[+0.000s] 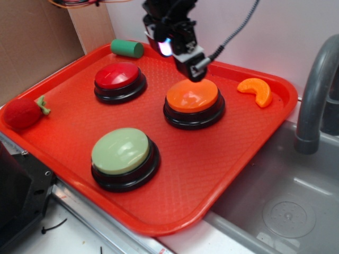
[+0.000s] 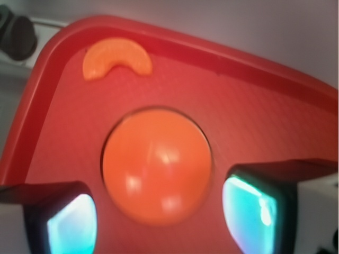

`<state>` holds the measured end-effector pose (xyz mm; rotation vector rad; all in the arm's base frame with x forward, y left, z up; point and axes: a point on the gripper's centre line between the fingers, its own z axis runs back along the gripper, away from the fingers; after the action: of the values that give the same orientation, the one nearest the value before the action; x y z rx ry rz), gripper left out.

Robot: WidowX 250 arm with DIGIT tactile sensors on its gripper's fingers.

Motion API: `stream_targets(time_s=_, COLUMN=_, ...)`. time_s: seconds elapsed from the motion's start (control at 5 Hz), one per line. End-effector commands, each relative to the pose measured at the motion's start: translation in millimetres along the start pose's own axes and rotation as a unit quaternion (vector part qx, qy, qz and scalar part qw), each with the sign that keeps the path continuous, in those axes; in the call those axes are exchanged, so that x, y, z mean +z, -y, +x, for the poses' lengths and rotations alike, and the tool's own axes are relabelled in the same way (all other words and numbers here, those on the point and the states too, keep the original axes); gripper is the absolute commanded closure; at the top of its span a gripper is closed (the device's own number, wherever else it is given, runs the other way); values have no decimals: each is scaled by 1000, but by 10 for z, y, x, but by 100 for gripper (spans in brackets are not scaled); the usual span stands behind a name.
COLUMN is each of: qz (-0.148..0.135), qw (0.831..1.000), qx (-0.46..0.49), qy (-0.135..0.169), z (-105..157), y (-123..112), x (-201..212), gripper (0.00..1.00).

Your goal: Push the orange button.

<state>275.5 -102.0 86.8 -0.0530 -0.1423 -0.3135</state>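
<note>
We judge the task close to its end but not finished. The orange button (image 1: 192,97) sits on the red tray (image 1: 212,174), and we take it as our landmark. Our gripper (image 1: 195,71) hangs at the far edge of its dome, a few centimetres above it and not touching, and nothing shows the dome pressed down. What is left, as we read it, is the downward push itself and then a lift away.

The arm comes in from above and behind the orange button, its wrist tilted so the tip points down and slightly toward the near side. In the wrist view the dome fills the space between our two fingers (image 2: 254,211), which show apart on either side of it, so the jaws stand open and hold nothing.

Around the orange button: the red button (image 1: 119,77) lies to its left, the pale green button (image 1: 122,151) to its near left, and the orange slice toy (image 1: 256,90) to its right, all well apart from it. The green cylinder (image 1: 127,48) lies to the far left.
</note>
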Motion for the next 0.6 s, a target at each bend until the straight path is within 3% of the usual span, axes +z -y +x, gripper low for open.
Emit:
stream_targets(time_s=0.0, qz=-11, qw=1000, qx=-8, qy=8, z=199, y=39, x=-172, gripper=0)
stream_targets(time_s=0.4, qz=-2, qw=999, qx=-22, qy=-27, z=150, y=67, x=-190, gripper=0)
